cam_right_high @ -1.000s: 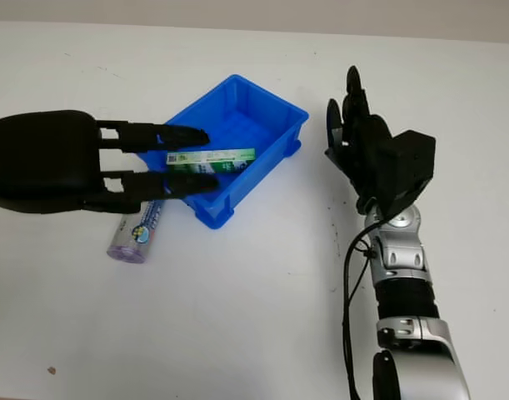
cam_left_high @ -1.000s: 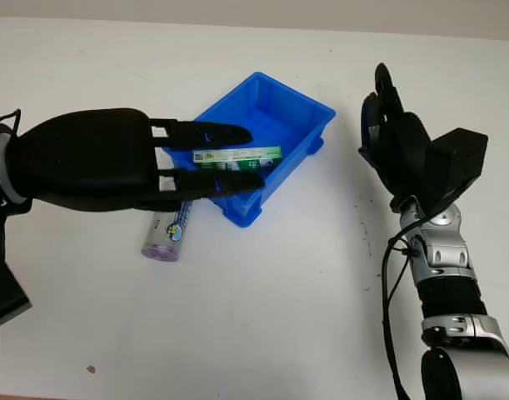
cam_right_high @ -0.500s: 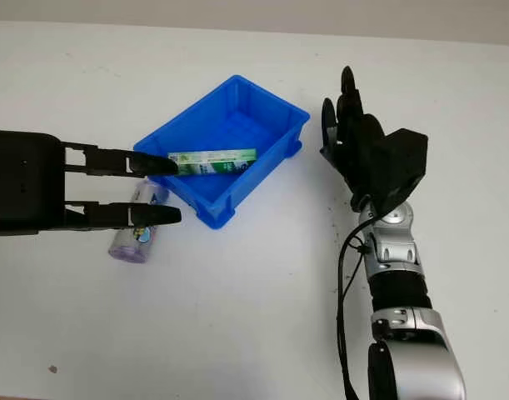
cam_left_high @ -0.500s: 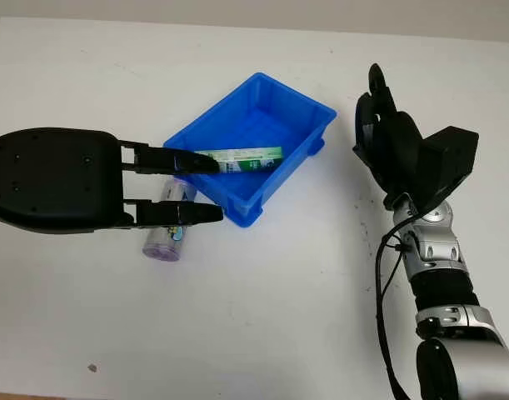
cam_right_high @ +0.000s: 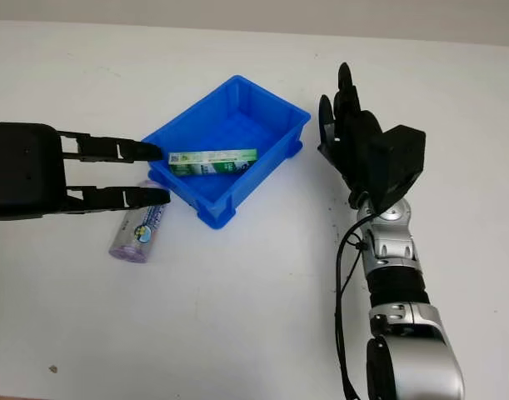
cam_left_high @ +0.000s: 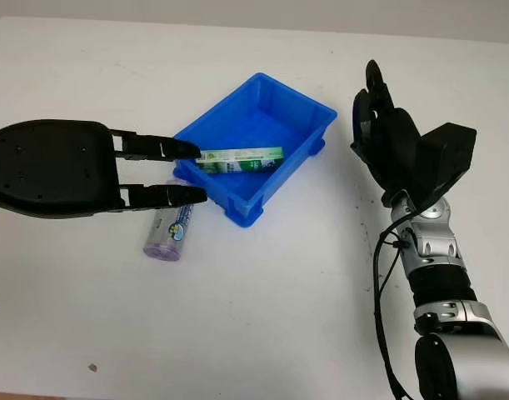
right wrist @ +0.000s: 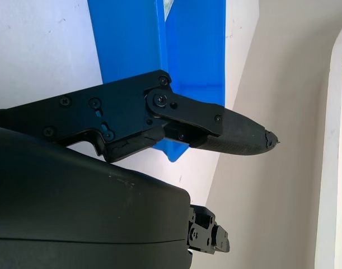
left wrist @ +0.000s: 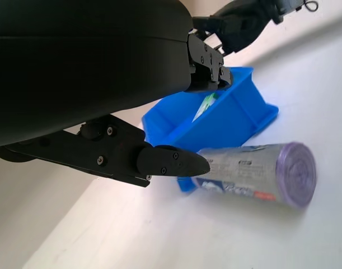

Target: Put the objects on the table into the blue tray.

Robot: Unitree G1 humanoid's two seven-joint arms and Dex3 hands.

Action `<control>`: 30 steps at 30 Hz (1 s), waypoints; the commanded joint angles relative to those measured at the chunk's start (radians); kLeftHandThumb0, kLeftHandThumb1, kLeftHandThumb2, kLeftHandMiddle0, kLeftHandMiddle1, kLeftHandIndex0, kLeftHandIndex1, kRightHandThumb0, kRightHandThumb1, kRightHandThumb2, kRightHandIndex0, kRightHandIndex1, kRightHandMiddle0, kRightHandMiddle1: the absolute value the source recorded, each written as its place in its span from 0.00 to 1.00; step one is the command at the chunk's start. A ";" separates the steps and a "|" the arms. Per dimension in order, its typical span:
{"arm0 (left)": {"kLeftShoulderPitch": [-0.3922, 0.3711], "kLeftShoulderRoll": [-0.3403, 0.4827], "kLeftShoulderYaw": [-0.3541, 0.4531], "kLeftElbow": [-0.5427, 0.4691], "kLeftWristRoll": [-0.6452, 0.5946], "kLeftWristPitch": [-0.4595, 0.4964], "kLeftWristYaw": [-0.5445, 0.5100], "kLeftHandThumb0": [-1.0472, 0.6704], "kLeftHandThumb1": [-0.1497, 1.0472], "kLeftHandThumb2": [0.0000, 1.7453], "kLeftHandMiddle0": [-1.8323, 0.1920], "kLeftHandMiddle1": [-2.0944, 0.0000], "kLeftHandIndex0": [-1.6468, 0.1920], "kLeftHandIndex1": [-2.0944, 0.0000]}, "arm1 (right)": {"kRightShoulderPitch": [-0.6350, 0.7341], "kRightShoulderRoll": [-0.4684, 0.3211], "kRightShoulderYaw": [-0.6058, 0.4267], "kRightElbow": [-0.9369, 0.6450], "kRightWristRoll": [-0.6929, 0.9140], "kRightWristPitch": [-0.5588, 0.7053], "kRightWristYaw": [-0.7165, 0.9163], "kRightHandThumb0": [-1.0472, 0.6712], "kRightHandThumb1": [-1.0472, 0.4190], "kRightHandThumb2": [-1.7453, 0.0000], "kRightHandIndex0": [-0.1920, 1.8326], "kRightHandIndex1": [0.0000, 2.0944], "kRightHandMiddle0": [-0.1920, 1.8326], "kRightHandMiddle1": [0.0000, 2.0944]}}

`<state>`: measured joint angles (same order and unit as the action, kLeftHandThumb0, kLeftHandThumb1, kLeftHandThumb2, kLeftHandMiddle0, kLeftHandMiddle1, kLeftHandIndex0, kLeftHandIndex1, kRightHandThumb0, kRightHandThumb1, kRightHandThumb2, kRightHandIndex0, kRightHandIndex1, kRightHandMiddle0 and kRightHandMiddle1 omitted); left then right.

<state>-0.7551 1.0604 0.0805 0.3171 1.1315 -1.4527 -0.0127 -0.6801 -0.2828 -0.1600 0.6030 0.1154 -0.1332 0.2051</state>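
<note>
Left eye view: our left robot hand (cam_left_high: 158, 172), open, has withdrawn from the blue tray (cam_left_high: 237, 211), leaving the green box (cam_left_high: 240, 157) inside; the purple roll (cam_left_high: 171, 232) remains.

My left hand (cam_left_high: 112, 167) is showing a matt black plastic shell, smooth, with small screws glinting along the finger links (left wrist: 159, 159). My right hand (cam_left_high: 396, 146) is wearing the same dull black plastic, while the forearm (cam_left_high: 433, 250) below it is shining as brushed silver metal with a thin black cable running beside it. The blue tray (cam_left_high: 308, 112) is looking like glossy moulded plastic. The box (cam_left_high: 240, 158) inside it is looking like printed card. The purple roll (cam_left_high: 169, 233) is gleaming like thin plastic film. The tabletop (cam_left_high: 262, 317) is appearing smooth, matt white, lightly scuffed.
</note>
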 commanded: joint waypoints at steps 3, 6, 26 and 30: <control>-0.024 0.035 -0.077 -0.010 0.067 0.029 0.094 0.45 1.00 0.13 0.85 0.98 0.82 0.97 | 0.009 -0.010 -0.009 -0.035 0.001 0.000 -0.004 0.19 0.00 0.61 0.00 0.00 0.00 0.00; -0.032 0.056 -0.131 -0.006 0.085 0.045 0.126 0.46 1.00 0.15 0.86 0.98 0.83 0.98 | 0.015 -0.012 -0.011 -0.042 0.005 -0.004 0.005 0.20 0.00 0.60 0.00 0.00 0.00 0.00; 0.016 0.202 -0.337 -0.020 0.268 0.193 0.500 0.44 1.00 0.17 0.82 0.97 0.80 0.96 | 0.032 0.003 -0.019 -0.049 0.016 0.003 -0.004 0.19 0.00 0.62 0.00 0.00 0.00 0.00; 0.016 0.239 -0.404 0.009 0.355 0.265 0.664 0.44 1.00 0.19 0.81 0.97 0.80 0.97 | 0.030 0.002 -0.018 -0.043 0.019 0.003 0.002 0.19 0.00 0.62 0.00 0.00 0.00 0.00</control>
<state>-0.7443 1.2649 -0.2982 0.3164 1.4679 -1.2014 0.6147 -0.6612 -0.2823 -0.1727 0.5601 0.1308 -0.1215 0.2055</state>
